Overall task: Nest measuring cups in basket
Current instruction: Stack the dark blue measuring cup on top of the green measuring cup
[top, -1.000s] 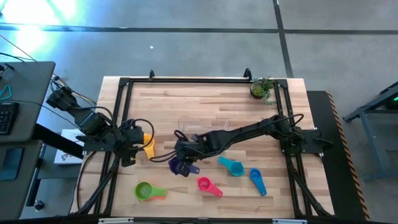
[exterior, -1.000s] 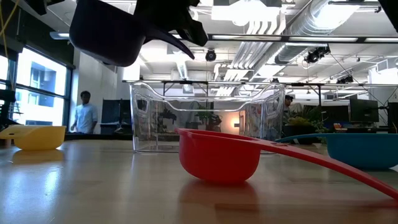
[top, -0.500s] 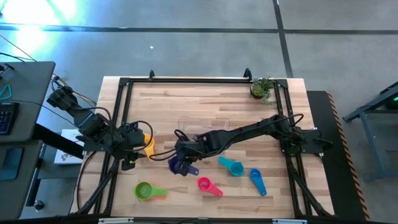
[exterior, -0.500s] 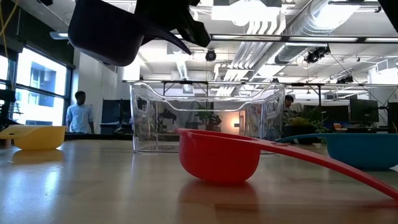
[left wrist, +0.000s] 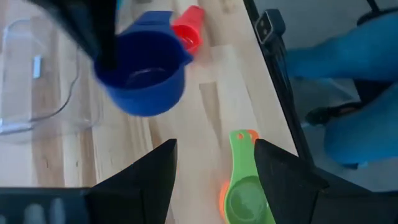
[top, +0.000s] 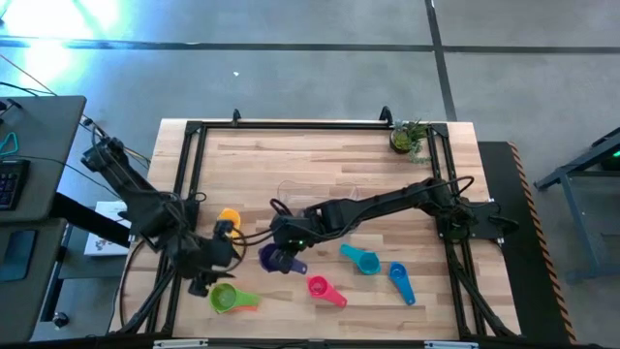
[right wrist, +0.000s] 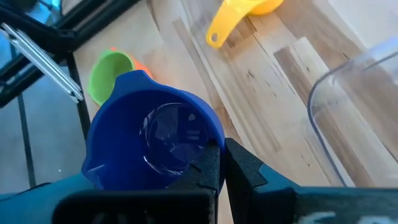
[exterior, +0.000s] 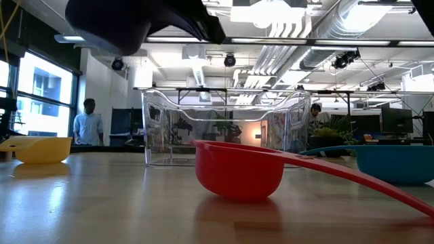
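Note:
My right gripper [top: 283, 250] is shut on a purple measuring cup [right wrist: 152, 137], which hangs above the table just in front of the clear basket [top: 318, 197]. My left gripper [left wrist: 214, 180] stands open above the table near its front left. Just ahead of its fingers lies a green cup [left wrist: 245, 186] with an orange cup under it. A yellow cup [top: 228, 218] rests on its base left of the basket. Magenta [top: 320, 288], teal [top: 360, 259] and blue [top: 400, 281] cups lie on the table at the front right. My right gripper pinches the purple cup by the bowl's rim, beside the handle, between its two fingers. The fingers slant down from the table's right. The cup is lifted clear [exterior: 108, 24], mouth up.
A small potted plant [top: 408, 138] stands at the far right corner. A black frame [top: 184, 174] runs along the table's edges. People stand in the room behind the table. Bare wood lies behind the basket.
My left gripper has left the yellow cup's side and gone toward the table's near edge, turning as it went. It now stands over the green cup. The yellow cup stays on the table.

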